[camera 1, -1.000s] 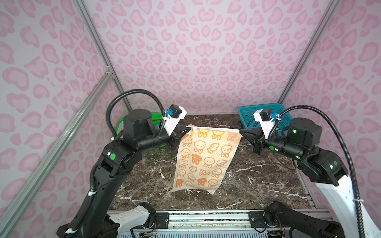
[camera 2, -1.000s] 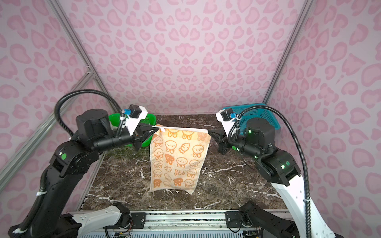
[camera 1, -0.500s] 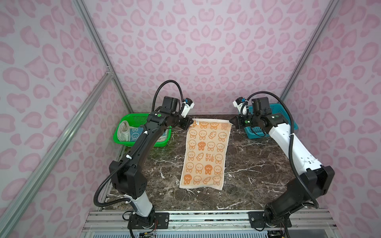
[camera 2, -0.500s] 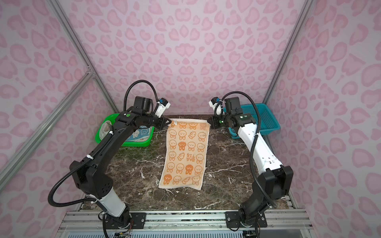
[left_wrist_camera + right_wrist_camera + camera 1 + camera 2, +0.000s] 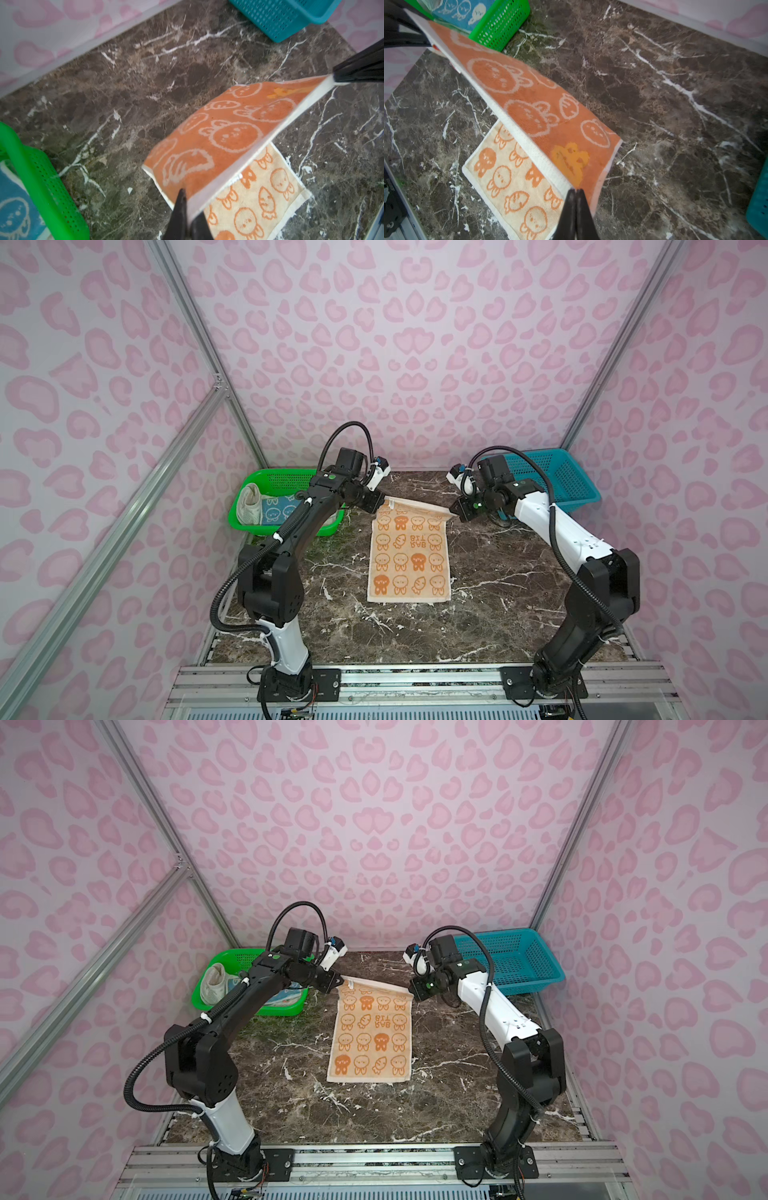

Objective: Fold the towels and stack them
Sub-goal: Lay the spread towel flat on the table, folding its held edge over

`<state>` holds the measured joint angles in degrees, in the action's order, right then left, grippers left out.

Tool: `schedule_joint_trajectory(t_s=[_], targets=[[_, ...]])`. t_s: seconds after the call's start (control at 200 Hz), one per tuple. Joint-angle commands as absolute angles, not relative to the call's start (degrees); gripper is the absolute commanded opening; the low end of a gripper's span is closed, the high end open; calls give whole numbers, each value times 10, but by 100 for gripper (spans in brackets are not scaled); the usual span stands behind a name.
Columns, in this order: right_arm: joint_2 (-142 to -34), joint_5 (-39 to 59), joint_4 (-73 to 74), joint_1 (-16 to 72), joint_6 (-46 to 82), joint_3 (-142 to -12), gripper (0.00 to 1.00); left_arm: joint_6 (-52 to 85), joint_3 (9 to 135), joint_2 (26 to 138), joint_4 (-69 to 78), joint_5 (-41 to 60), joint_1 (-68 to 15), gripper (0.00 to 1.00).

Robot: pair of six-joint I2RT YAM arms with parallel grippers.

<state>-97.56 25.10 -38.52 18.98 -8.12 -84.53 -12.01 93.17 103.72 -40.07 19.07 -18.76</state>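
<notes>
1. While both arms are reaching toward the back wall, the dark marble table (image 5: 498, 614) is carrying everything in the scene.
2. The left arm (image 5: 291, 539) and the right arm (image 5: 565, 531) are stretching inward from the front rail, and their tips are meeting the far end of the orange towel from either side.
3. The blue basket (image 5: 552, 477) is sitting at the back right corner of the table, just behind the right arm.
4. The green basket (image 5: 286, 479) is sitting at the back left, partly hidden behind the left arm.
5. The orange towel (image 5: 409, 560) is lying in the middle of the table, pale side up, between the two baskets and apart from both. Its far edge is hanging taut in the air between the grippers, and in the wrist views the lifted part (image 5: 218, 128) is showing its deep-orange side, sloping down to the table.
6. The blue towel (image 5: 276, 508) is lying inside the green basket.
7. The white towel (image 5: 248, 504) is lying bunched beside it, against the basket's left wall.
8. The left gripper (image 5: 188, 199) is pinching the far left corner of the orange towel, jaws closed on its white hem.
9. The right gripper (image 5: 575, 192) is pinching the far right corner, jaws pressed together on the hem.
</notes>
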Motion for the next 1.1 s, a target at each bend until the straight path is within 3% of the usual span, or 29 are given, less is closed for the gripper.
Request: schedule_joint_trajectory(t_s=[0.0,0.43,1.095], targets=[[-961,198,-403,196,-86,-807,0,-124,885,1007,-396,155,-184,3],[-898,153,-407,258,-70,-701,0,-123,749,922,-402,96,-237,3],[-895,137,-320,356,9,-552,0,-68,630,916,-402,60,-304,3]])
